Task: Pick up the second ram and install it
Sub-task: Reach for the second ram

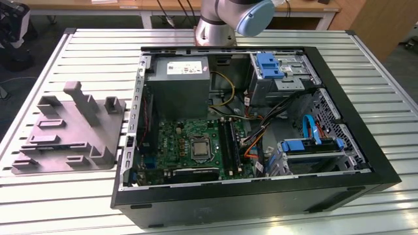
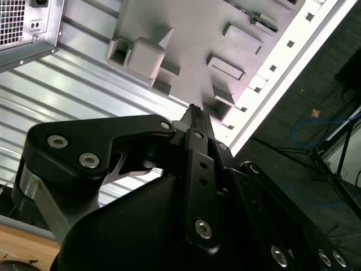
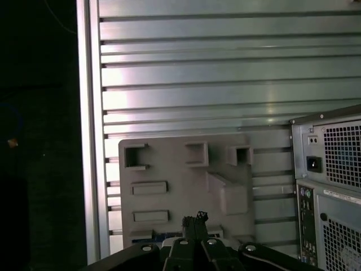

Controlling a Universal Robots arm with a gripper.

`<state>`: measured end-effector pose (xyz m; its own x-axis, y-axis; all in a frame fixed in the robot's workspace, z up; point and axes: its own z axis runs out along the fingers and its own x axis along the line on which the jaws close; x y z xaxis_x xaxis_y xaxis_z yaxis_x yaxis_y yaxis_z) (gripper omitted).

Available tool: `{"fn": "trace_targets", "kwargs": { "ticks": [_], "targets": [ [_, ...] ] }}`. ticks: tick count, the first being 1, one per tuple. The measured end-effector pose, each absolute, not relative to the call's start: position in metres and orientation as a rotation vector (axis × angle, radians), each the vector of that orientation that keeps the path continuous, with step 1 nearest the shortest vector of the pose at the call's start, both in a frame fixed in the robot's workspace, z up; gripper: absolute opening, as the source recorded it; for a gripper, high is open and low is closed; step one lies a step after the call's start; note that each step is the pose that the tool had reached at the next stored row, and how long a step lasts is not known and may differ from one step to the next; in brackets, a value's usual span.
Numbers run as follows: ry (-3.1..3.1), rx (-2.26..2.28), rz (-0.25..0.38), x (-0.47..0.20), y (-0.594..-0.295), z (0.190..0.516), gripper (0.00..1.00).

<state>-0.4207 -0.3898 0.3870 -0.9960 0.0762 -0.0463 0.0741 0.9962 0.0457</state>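
My gripper (image 2: 194, 110) hangs above the grey moulded plate (image 3: 186, 169), its fingertips pressed together with nothing between them. A thin dark strip that looks like the second ram (image 3: 151, 236) lies in a slot at the plate's edge, close beside the gripper (image 3: 196, 217) in the first wrist view. The same ram (image 2: 263, 22) sits farther from the tips in the second wrist view. In the exterior view the plate (image 1: 72, 132) lies at the left of the open computer case (image 1: 255, 196). The long memory slots (image 1: 228, 142) run beside the CPU socket (image 1: 199, 148).
The case's rear panel (image 3: 330, 186) rises beside the plate. The slatted metal table (image 1: 98, 54) ends at an edge rail (image 3: 90, 113) close to the plate. Inside the case are a power supply (image 1: 177, 81), loose cables (image 1: 261, 132) and blue-tabbed drive brackets (image 1: 307, 145).
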Motion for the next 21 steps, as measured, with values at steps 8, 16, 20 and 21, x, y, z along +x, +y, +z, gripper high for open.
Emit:
{"fn": "trace_targets", "kwargs": {
  "ticks": [8, 16, 20, 21],
  "targets": [
    [3.091, 0.116, 0.068, -0.43, -0.408, 0.383, 0.1],
    [3.091, 0.117, 0.068, -0.433, -0.428, 0.373, 0.1],
    [3.092, 0.116, 0.068, -0.433, -0.436, 0.366, 0.1],
    [3.092, 0.117, 0.068, -0.433, -0.437, 0.365, 0.1]
  ]
}}
